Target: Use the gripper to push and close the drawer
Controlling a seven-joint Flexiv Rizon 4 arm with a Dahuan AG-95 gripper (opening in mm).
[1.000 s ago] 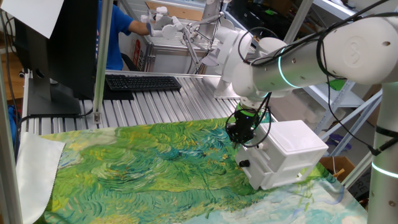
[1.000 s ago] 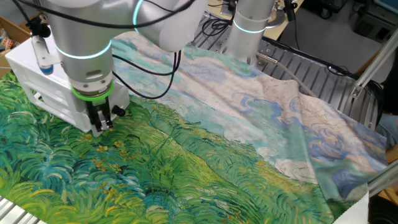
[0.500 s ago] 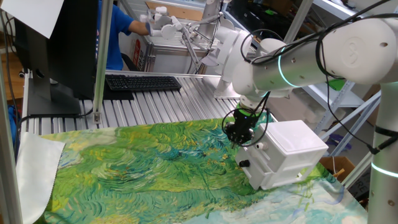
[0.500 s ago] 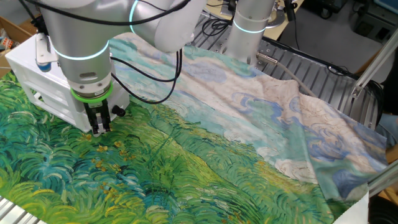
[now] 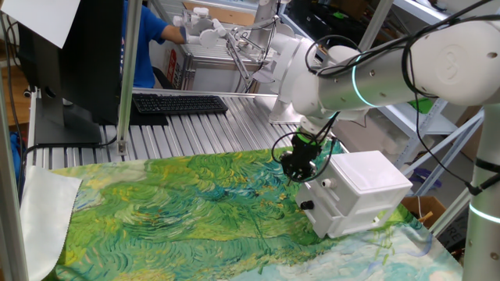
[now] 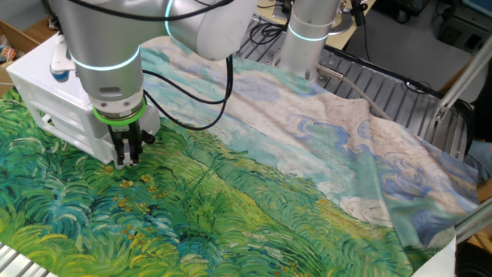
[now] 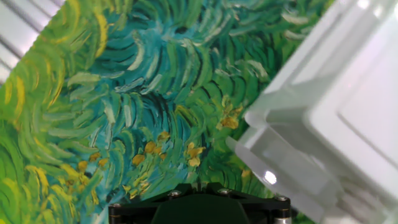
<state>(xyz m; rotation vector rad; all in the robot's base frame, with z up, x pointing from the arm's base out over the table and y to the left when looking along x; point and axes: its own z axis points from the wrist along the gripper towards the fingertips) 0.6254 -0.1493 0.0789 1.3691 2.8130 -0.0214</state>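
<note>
One step in hand: shove the lower white plastic drawer [image 5: 322, 204] home.
Claw: small black two-fingered gripper [image 6: 127, 158], fingers pinched together, empty.
Technique: press squarely on the front near its black knob [image 5: 307, 205].

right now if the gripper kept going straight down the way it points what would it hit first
Most likely the painted cloth on the table: the gripper points down just in front of the drawer box, though depth is hard to judge.

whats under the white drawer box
The white drawer box sits on a green and blue painted-pattern cloth that covers the table. The surface beneath the box is hidden by the box and cloth.
</note>
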